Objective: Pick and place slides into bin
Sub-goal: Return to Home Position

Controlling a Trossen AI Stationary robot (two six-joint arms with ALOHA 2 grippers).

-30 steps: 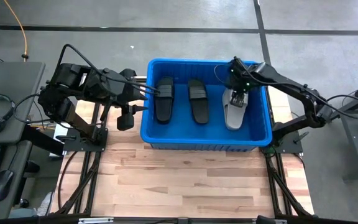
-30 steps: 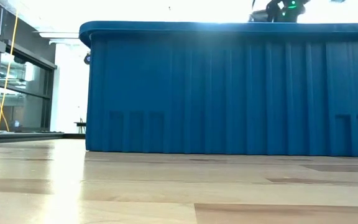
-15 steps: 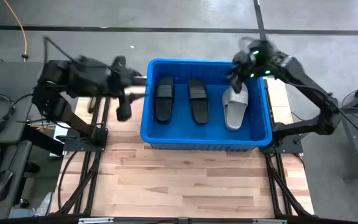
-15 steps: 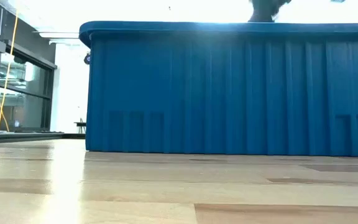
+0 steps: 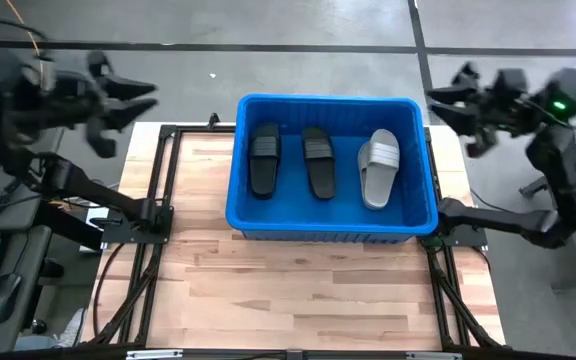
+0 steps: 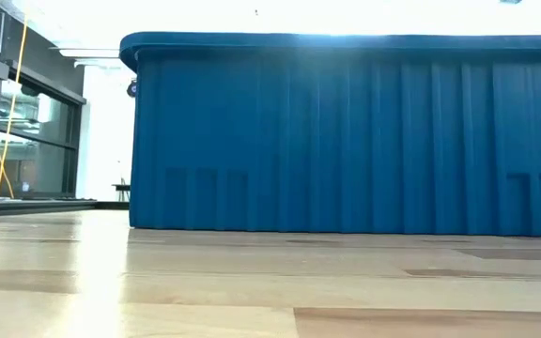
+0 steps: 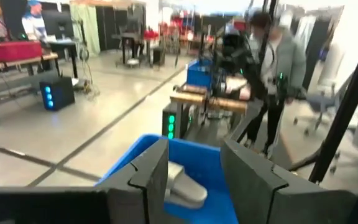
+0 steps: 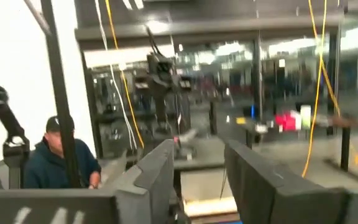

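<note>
Blue bin (image 5: 330, 224) holds the slides (image 5: 379, 168), between left pincer (image 5: 133, 100) and right pincer (image 5: 442, 104), both spread empty.

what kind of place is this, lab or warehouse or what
Probably a robotics lab or workshop: another robot arm rig stands across the concrete floor, yellow cables hang from above, and a person is in the background among more equipment.
</note>
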